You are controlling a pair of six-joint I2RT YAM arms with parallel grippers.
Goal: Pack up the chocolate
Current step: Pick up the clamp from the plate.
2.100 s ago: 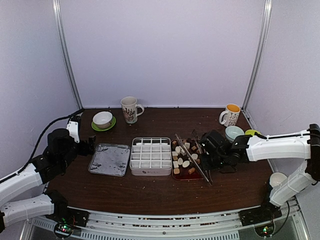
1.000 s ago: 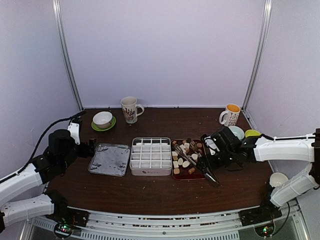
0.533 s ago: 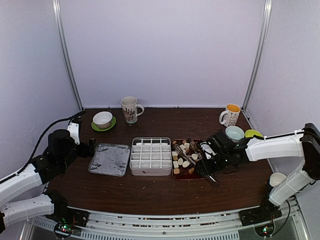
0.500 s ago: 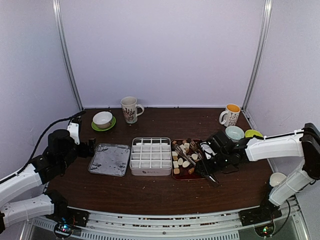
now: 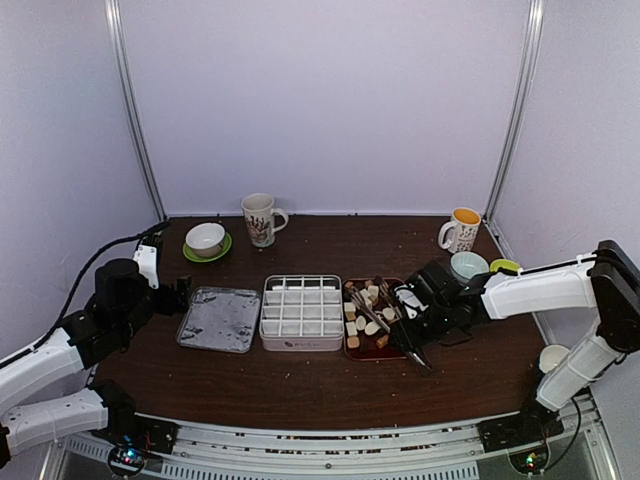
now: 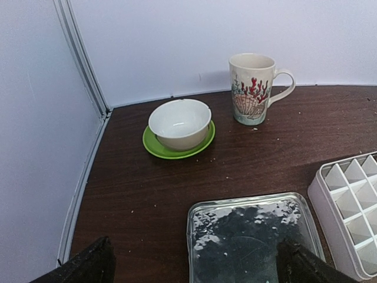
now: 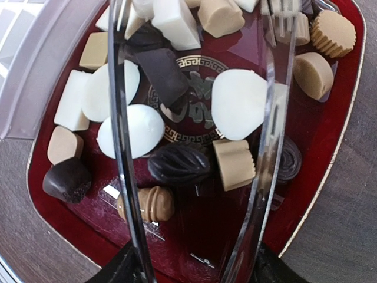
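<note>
Many small pieces of chocolate (image 7: 238, 103) lie loose in a dark-red tray (image 7: 321, 147) with a gold pattern at its middle; all of it that shows is in that tray. The pieces are mixed: smooth cream-white rounds and a white block, tan cubes and a tan ridged cup at the far right, a flat dark slab near the middle, a dark ribbed oval, a dark rounded lump at one near corner, and a tan ribbed oval close to the near rim. Several touch or lean on each other, and a dark swirled round sits under one arm of the metal tongs (image 7: 121, 147). The right tool (image 7: 193, 268) is clamped on the tongs, one finger outside each arm, and the two arms reach out over the tray with a gap between them that spans several pieces; whether the tips touch any piece I cannot tell. The tray sits on the worktop (image 5: 300, 380) just right of a white grid box (image 5: 301, 312), which has a glass dish (image 6: 250, 236) on its other side. The left tool (image 6: 194, 259) hangs near the left end of the dish with its fingers spread wide and nothing between them. Beyond the dish stand a patterned mug (image 6: 252, 88) and a white bowl (image 6: 179, 122) on a green saucer (image 6: 154, 141).
</note>
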